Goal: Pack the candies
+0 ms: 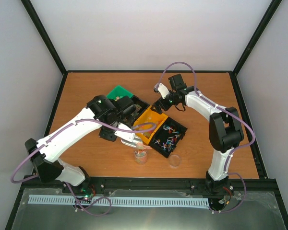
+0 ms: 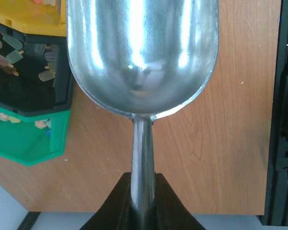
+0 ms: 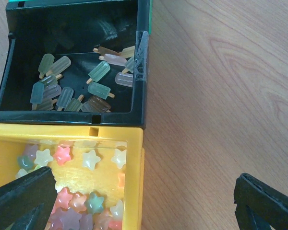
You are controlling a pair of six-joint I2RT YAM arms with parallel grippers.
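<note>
The left gripper [image 2: 143,189] is pinched on the thin handle of the scoop [image 2: 141,57]. The scoop's bowl reaches straight ahead of the fingers and has candies at its front lip. Left of the bowl, lolly candies [image 2: 9,52] lie in a black bin [image 2: 63,91], apart from the scoop. A green bin [image 2: 24,148] with a few pale pieces sits back toward the gripper, and a yellow bin [image 2: 29,14] sits farther ahead.

The right gripper [image 3: 144,196] has its fingers spread wide with nothing between them. Star candies [image 3: 91,159] fill the yellow bin below it, crowded toward the finger at the left of the wrist view. The lolly candies lie farther ahead in the black bin, and bare table [image 3: 221,120] lies under the other finger.

From above, wrapped candies [image 1: 170,136] lie in another black bin to the right of the scoop. A jar [image 1: 140,156] stands just on the near side of the scoop.
</note>
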